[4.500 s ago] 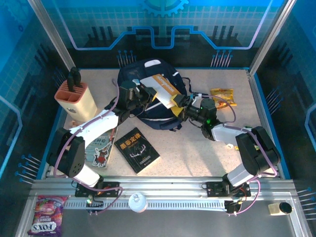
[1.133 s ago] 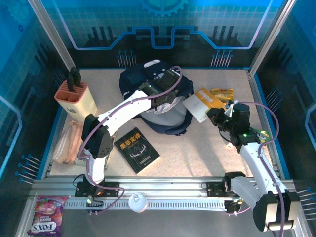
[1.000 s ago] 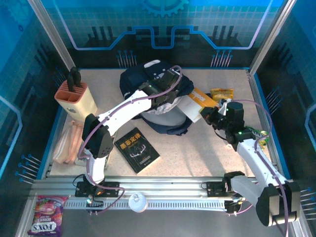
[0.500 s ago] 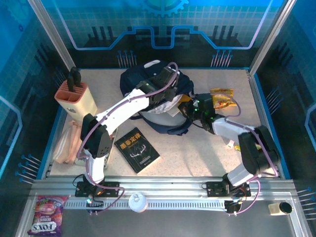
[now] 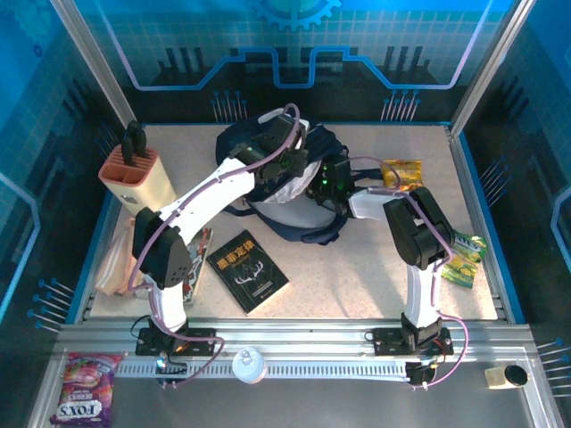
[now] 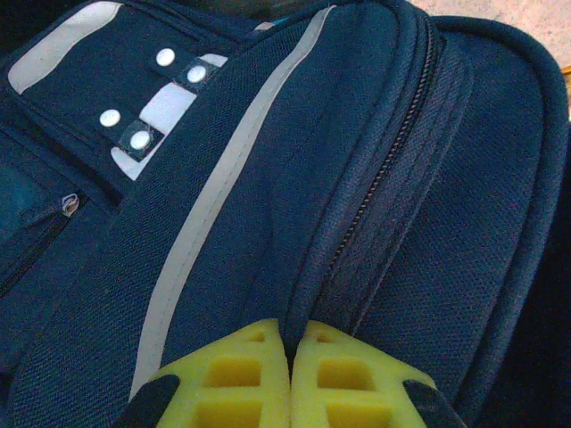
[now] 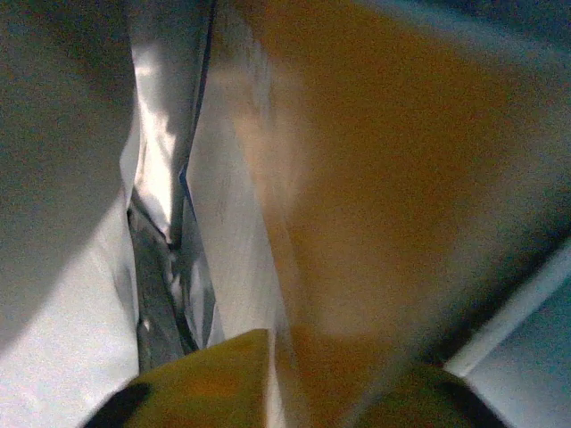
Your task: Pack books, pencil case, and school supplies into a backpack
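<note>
The navy backpack [image 5: 268, 192] lies at the back middle of the table, its pale lining showing at the mouth. My left gripper [image 5: 285, 163] is shut on a fold of backpack fabric [image 6: 357, 178] beside the zipper, its yellow fingertips [image 6: 259, 357] pinching the rim. My right gripper [image 5: 319, 183] is inside the mouth, shut on the orange-and-white pack [image 7: 357, 178], with grey lining [image 7: 80, 267] to its left. The black book [image 5: 247, 270] lies in front of the backpack. The pale pink pencil case [image 5: 114, 260] lies at the left edge.
The peach-and-cream knife block [image 5: 136, 178] stands at the back left. A crinkly yellow-orange snack bag [image 5: 401, 173] lies right of the backpack. A green item [image 5: 464, 259] sits near the right wall. Bare tabletop [image 5: 348, 276] stretches along the front middle.
My right arm has swung left from beside the snack bag, carrying the orange-and-white pack into the backpack's mouth. My left gripper has kept its hold on the rim, shifting slightly back.
</note>
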Motion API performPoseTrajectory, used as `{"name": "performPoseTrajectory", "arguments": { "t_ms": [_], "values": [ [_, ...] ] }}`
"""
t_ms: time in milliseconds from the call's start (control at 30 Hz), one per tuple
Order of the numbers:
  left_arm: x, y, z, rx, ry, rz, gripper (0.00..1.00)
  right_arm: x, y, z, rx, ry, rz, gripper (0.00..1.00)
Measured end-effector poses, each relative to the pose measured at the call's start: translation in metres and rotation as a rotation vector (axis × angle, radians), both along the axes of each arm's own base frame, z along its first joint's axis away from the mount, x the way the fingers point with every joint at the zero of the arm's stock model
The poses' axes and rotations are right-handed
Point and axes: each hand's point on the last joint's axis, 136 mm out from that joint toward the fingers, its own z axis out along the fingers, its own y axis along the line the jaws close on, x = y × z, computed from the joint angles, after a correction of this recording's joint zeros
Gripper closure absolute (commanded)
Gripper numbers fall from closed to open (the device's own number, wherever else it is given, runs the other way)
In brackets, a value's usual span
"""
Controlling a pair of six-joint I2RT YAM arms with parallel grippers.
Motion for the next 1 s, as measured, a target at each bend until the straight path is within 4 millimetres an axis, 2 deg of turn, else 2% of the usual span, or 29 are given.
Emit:
{"name": "performPoseTrajectory", "arguments": {
  "t_ms": [67,200,333,600,700,767,800,900,1000],
  "values": [
    [0.0,0.002,0.001,-0.014,0.005,0.002,1.0,-0.004,0.003,0.0,0.004,0.008,0.022,0.49],
    [0.0,0.003,-0.003,-0.038,0.025,0.005,1.0,-0.022,-0.002,-0.004,-0.004,0.034,0.062,0.36],
    [-0.002,0.003,-0.012,-0.046,0.054,-0.004,1.0,-0.05,-0.022,0.0,0.001,0.054,0.088,0.33],
    [-0.007,-0.001,-0.022,-0.096,0.105,-0.021,0.99,-0.092,-0.078,0.037,-0.043,-0.03,0.062,0.3],
    [-0.011,-0.004,-0.029,-0.121,0.139,-0.031,0.74,-0.099,-0.106,0.037,-0.114,-0.03,0.009,0.3],
    [-0.014,-0.006,-0.036,-0.148,0.169,-0.028,0.52,-0.105,-0.124,0.037,-0.194,-0.026,-0.03,0.28],
    [-0.016,-0.008,-0.039,-0.162,0.181,-0.026,0.45,-0.107,-0.129,0.039,-0.222,-0.031,-0.038,0.27],
    [-0.027,-0.007,-0.055,-0.198,0.237,-0.011,0.34,-0.117,-0.148,0.051,-0.341,-0.064,-0.059,0.24],
    [-0.047,0.007,-0.072,-0.236,0.312,0.033,0.28,-0.118,-0.158,0.069,-0.453,-0.113,-0.057,0.22]
  ]
}}
